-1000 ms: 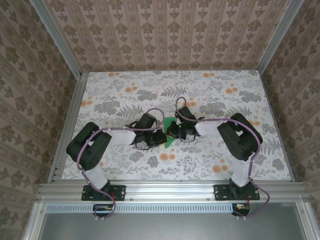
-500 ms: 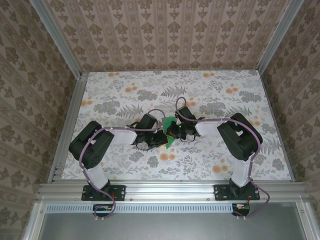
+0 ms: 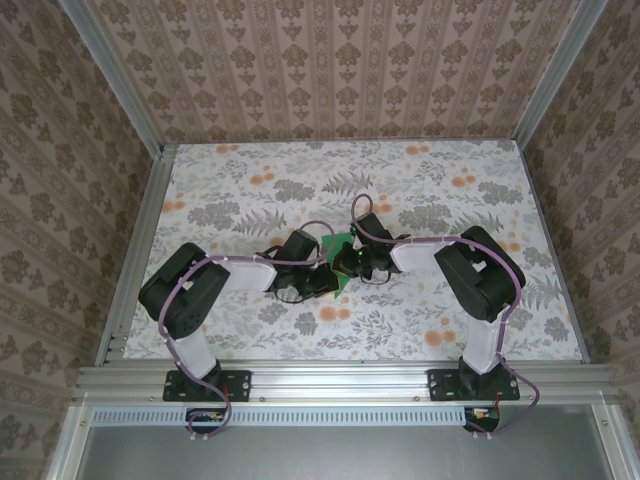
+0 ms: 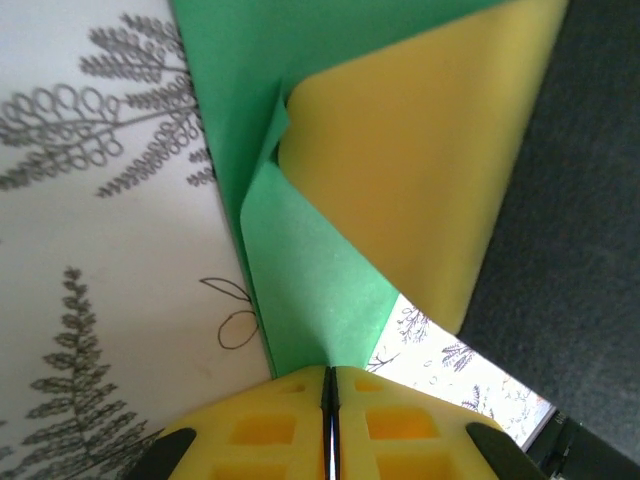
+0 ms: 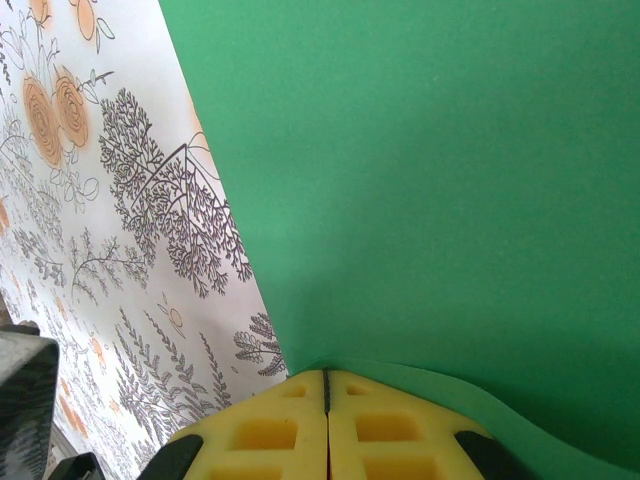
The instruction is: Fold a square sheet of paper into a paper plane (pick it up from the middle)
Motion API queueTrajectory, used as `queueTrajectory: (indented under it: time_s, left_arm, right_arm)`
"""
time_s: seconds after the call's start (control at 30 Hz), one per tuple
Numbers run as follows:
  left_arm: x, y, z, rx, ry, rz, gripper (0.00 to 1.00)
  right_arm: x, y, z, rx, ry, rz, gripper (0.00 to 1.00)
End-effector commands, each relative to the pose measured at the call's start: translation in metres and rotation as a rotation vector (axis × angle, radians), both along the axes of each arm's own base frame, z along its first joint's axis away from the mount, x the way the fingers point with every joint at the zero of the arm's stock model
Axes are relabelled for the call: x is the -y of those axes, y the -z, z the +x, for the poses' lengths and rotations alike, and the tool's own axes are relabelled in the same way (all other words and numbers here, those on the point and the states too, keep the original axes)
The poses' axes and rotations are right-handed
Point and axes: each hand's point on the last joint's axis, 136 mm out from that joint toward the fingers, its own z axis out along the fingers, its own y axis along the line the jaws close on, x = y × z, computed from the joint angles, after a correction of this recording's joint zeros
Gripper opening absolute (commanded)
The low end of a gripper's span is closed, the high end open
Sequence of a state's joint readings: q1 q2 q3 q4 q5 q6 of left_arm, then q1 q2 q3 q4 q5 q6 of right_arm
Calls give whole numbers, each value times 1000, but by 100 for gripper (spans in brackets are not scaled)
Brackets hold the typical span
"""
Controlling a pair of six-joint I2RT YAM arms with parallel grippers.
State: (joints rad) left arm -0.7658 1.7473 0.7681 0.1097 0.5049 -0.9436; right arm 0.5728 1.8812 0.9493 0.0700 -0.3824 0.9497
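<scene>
Twice over, pinching the square sheet of paper (image 5: 450,150) at the middle of the floral table (image 3: 450,200) — clamping one green edge tight in the left gripper (image 4: 328,385), squeezing another tight in the right gripper (image 5: 326,385).

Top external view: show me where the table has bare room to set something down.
Bare: the far strip of table below the back wall, and the near strip between the arm bases. Crowded: the centre, where left tool and right tool pinch the green paper.
</scene>
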Motion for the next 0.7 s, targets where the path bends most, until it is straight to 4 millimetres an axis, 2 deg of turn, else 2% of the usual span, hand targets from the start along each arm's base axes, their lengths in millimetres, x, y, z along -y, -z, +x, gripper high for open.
queueTrajectory:
  time_s: [0.0,0.2,0.67]
  left_arm:
    - [2,-2,-18,-34,42,-3,11]
    - [-2,3,-23,-45,38,13,11]
    - [-13,20,-27,-77,18,100,9]
  right_arm:
    - [21,36,-18,-108,39,-82,8]
    - [21,35,-18,-103,44,-71,8]
    - [15,-3,-7,-35,31,-6,9]
